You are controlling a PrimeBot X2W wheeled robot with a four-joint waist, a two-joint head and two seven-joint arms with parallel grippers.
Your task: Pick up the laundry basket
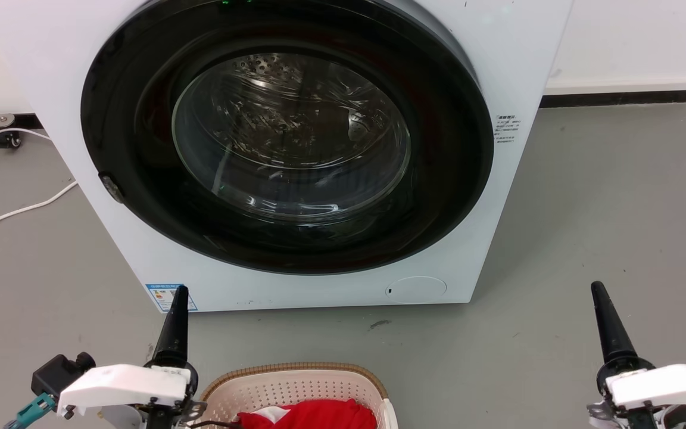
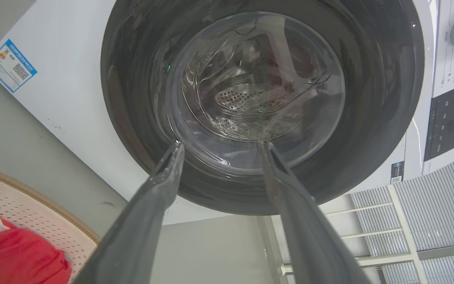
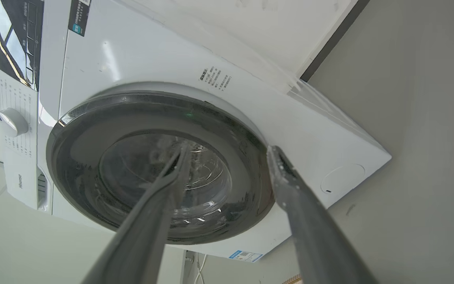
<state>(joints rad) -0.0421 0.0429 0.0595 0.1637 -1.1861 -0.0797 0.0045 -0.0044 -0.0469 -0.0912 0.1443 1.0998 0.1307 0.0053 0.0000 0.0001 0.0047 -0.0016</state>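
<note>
Because the laundry basket (image 1: pixel 295 387) is perforated plastic holding a red garment (image 1: pixel 313 415), it likely lifts light and fairly stiff; its white side handle (image 1: pixel 389 414) or brown rim (image 1: pixel 295 366) suits a grip. It sits on the floor (image 1: pixel 587 208) before the washing machine (image 1: pixel 289 137). Left fingers (image 2: pixel 160 189) and right fingers (image 3: pixel 302 205) stand apart, empty.

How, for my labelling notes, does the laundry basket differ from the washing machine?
The laundry basket is low, cream and perforated; the washing machine is far bigger, smooth white with a dark round door. The basket is open-topped, holding red cloth; the machine's door is shut. Both stand on the grey floor.
</note>
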